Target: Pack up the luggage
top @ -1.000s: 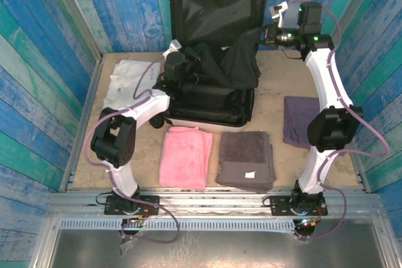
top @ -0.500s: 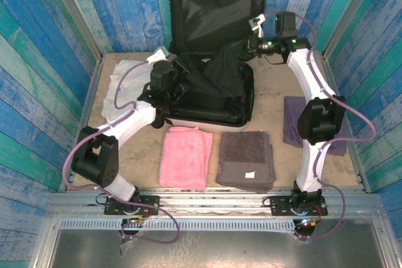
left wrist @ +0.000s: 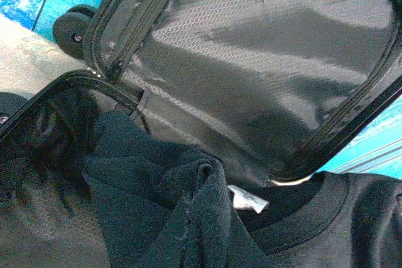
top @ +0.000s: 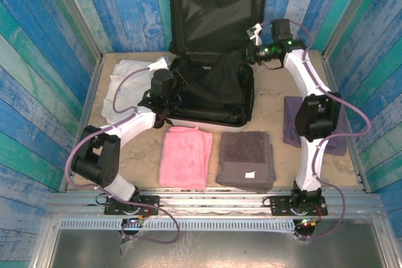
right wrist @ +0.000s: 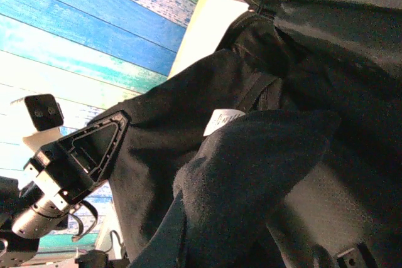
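Luggage point(top: 213, 10) lay open at the back middle of the table point(top: 271, 89), lid up against the wall point(top: 125, 10), black garment point(top: 217, 83) held stretched over its base. My left gripper point(top: 171, 87) was at the base's left rim, my right gripper point(top: 250, 52) at its right rim against the garment. Both grippers' fingers were clamped on the garment.

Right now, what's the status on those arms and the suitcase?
Right fingers hold black garment up. Left fingers above luggage's base, clamped on garment. Lid open, garment held spread above the base.
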